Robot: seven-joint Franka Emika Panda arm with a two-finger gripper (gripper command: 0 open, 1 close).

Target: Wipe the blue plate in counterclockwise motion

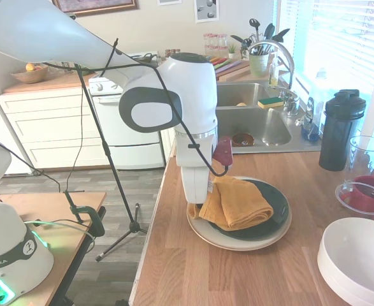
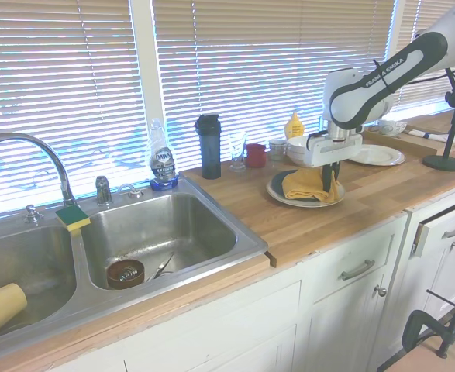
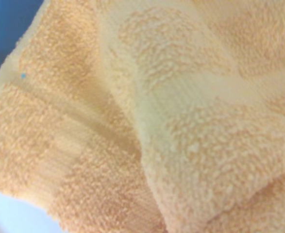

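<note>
The blue plate (image 1: 274, 203) (image 2: 277, 183) is dark and round and rests on a larger cream plate (image 1: 237, 243) (image 2: 305, 203) on the wooden counter. A folded yellow towel (image 1: 236, 204) (image 2: 307, 184) lies across the plate's left half in the first exterior view. My gripper (image 1: 197, 205) (image 2: 330, 183) points straight down at the plate's left rim, shut on the towel's edge. The arm hides most of the fingers. In the wrist view, the towel (image 3: 171, 121) fills the picture, with a sliver of blue at one corner.
White bowls (image 1: 359, 262) are stacked at the counter's near right. A red cup in a clear container (image 1: 365, 196), a glass (image 1: 367, 152) and a black bottle (image 1: 339, 131) stand behind them. The sink (image 1: 250, 127) (image 2: 157, 232) lies further along the counter. Another white plate (image 2: 374, 155) sits nearby.
</note>
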